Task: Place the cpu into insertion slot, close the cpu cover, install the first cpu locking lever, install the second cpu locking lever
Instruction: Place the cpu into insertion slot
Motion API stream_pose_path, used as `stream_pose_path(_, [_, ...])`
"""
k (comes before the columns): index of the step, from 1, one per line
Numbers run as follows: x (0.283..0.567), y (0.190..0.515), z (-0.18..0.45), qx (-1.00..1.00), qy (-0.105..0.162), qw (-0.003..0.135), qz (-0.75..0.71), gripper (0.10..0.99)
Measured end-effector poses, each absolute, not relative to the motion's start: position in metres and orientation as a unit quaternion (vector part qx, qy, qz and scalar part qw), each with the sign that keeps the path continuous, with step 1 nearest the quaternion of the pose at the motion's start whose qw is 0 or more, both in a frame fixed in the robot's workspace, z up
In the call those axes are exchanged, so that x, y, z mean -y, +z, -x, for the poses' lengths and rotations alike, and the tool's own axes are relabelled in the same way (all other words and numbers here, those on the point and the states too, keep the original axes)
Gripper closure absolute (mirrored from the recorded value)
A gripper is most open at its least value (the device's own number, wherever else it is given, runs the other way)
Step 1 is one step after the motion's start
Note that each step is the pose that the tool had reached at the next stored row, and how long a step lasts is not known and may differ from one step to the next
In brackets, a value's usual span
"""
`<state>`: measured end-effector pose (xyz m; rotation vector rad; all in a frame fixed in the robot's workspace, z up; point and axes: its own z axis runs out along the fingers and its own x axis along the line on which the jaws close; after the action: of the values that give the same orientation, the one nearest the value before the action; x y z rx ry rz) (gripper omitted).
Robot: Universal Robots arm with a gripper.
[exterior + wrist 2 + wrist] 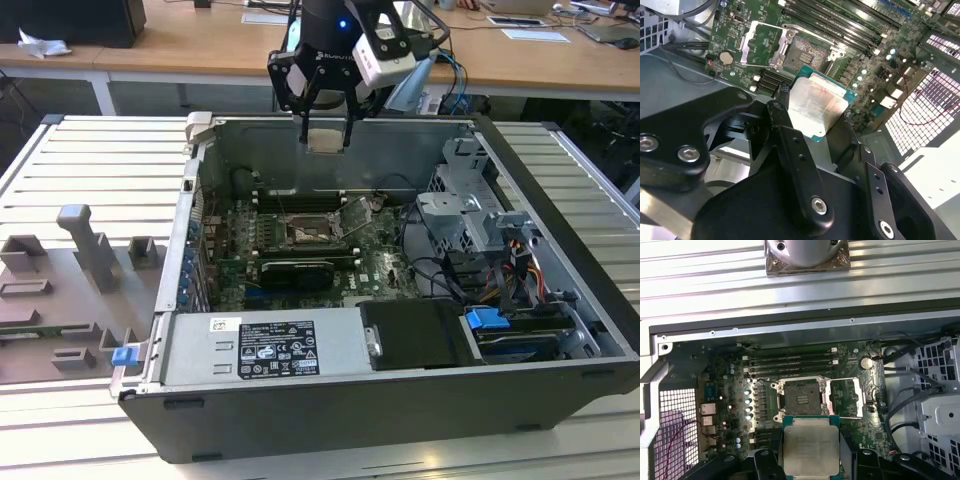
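CPU is pinched by two opposite edges between the gripper's black fingers, its silvery top facing both wrist cameras and a green rim showing around it. In the exterior view the gripper hangs above the open case, near its far wall, with the chip well apart from the motherboard below. The slot lies bare with its dark pin field exposed. The cover is swung open just beside the slot; in the exterior view it stands tilted up on the slot's right.
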<state>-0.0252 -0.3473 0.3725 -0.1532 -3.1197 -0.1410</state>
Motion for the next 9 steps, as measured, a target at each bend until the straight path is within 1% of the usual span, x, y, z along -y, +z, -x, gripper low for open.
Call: stream_pose_path(9, [0.3473,0.3723,0.0252,0.997,-0.045,0.007,0.060,0.549])
